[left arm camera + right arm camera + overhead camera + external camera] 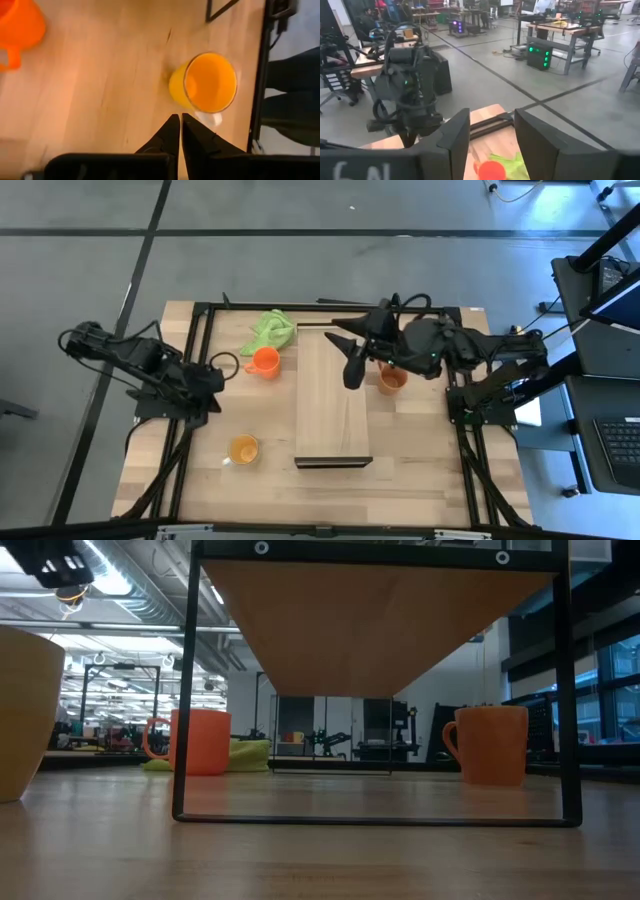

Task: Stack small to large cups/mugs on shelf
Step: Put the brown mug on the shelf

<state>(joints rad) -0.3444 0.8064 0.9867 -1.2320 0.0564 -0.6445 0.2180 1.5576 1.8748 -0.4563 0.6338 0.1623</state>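
Note:
Three mugs stand upright on the tabletop. The bright red-orange mug (264, 361) (200, 740) is left of the shelf, next to the lime-green cloth. The brownish-orange mug (391, 378) (490, 745) is right of the shelf. The yellow-orange mug (243, 449) (207, 82) is near the table's front left. The shelf (333, 395) is a long light-wood board raised on dark rails. My left gripper (215, 375) (180, 125) is shut and hovers between the red-orange and yellow-orange mugs. My right gripper (343, 352) (492, 135) is open above the shelf's far part, holding nothing.
The lime-green cloth (270, 330) lies crumpled at the table's far side, beside the red-orange mug. A dark metal frame (200, 310) runs around the tabletop. The shelf's top surface (335, 420) is bare wood. Other workbenches and equipment stand in the room beyond.

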